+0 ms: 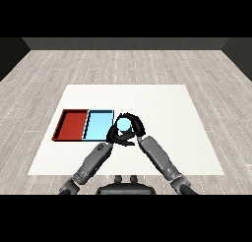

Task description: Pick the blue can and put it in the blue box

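The blue can [123,122] shows its light blue top just right of the light blue tray [98,124], near that tray's right rim. My right hand [137,127] is curled round the can from the right and the far side. My left hand [112,134] sits close against the can's left side, over the tray's near right corner, with its fingers relaxed. The can's lower body is hidden by both hands, so I cannot tell whether it rests on the table or hangs above it.
A red tray [72,124] lies directly left of the light blue tray, sharing a wall with it. The white table [162,108] stretches far to the right and behind the hands. Both forearms converge toward the table's middle.
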You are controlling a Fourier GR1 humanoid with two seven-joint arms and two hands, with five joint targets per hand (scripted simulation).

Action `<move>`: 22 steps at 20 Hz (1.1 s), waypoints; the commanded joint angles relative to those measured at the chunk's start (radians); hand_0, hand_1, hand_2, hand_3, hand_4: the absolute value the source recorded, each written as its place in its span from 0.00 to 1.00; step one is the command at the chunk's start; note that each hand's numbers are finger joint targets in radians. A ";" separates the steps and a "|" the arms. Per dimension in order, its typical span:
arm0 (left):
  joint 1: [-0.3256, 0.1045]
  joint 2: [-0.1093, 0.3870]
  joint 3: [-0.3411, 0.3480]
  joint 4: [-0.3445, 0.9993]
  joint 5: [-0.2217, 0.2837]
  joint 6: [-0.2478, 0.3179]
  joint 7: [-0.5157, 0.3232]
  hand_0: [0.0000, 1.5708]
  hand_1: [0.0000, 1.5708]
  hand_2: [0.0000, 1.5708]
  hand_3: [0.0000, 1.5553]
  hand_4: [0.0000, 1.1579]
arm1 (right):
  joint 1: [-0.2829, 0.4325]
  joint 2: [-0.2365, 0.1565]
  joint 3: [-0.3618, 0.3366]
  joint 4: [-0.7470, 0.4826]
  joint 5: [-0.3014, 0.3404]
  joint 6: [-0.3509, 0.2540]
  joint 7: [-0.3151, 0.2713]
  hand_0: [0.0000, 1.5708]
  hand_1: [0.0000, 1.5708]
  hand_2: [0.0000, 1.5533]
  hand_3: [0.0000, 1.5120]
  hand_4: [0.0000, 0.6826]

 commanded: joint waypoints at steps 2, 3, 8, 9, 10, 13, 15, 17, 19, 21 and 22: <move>-0.037 -0.005 -0.055 0.027 -0.004 0.060 -0.027 0.00 0.00 0.00 0.00 0.15 | -0.065 0.000 0.099 0.025 -0.060 -0.073 0.027 0.84 0.84 0.92 0.92 0.90; -0.055 0.008 -0.027 0.047 -0.131 0.130 0.026 0.00 0.00 0.00 0.00 0.24 | -0.005 -0.011 0.041 -0.061 -0.006 -0.013 0.063 0.80 0.80 0.91 0.92 0.90; -0.074 -0.002 -0.029 0.056 -0.182 0.168 0.062 0.20 0.20 0.31 0.21 0.16 | -0.057 0.000 0.177 0.001 -0.078 -0.115 0.003 0.93 0.93 0.94 0.92 0.87; -0.110 -0.004 -0.087 0.038 -0.199 0.233 0.105 0.20 0.20 0.33 0.11 0.00 | -0.088 0.000 0.145 0.101 -0.131 -0.072 -0.073 0.93 0.93 0.95 0.93 0.87; -0.117 0.018 -0.086 0.041 -0.246 0.219 0.118 0.25 0.25 0.37 0.06 0.11 | -0.055 0.000 0.160 0.044 -0.103 -0.091 -0.037 0.94 0.94 0.95 0.93 0.88; -0.096 0.071 -0.150 0.017 -0.349 0.272 0.134 0.00 0.00 0.10 0.00 0.27 | -0.098 -0.001 0.201 0.030 -0.104 -0.145 -0.012 0.93 0.93 0.94 0.92 0.87; -0.088 -0.002 -0.027 0.047 -0.127 0.234 0.022 0.00 0.00 0.04 0.00 0.61 | -0.039 -0.001 0.213 0.106 -0.104 -0.109 -0.115 0.93 0.93 0.94 0.92 0.87; -0.032 -0.003 -0.046 -0.004 -0.100 0.271 0.006 0.44 0.44 0.51 0.34 0.62 | -0.093 -0.001 0.194 0.071 -0.154 -0.105 -0.063 0.92 0.92 0.94 0.92 0.89; -0.013 -0.003 -0.104 0.015 -0.106 0.316 -0.025 0.61 0.61 0.62 0.55 0.60 | -0.062 -0.001 0.192 -0.028 -0.101 -0.119 0.019 0.92 0.92 0.93 0.92 0.89; -0.070 -0.003 -0.036 0.090 -0.102 0.255 -0.027 0.49 0.49 0.52 0.44 0.58 | -0.146 -0.001 0.184 0.086 -0.182 -0.121 -0.043 0.91 0.91 0.93 0.92 0.89; -0.063 -0.003 -0.073 0.065 -0.065 0.268 -0.004 0.47 0.47 0.52 0.41 0.58 | -0.068 -0.001 0.226 0.032 -0.150 -0.131 -0.044 0.92 0.92 0.94 0.92 0.88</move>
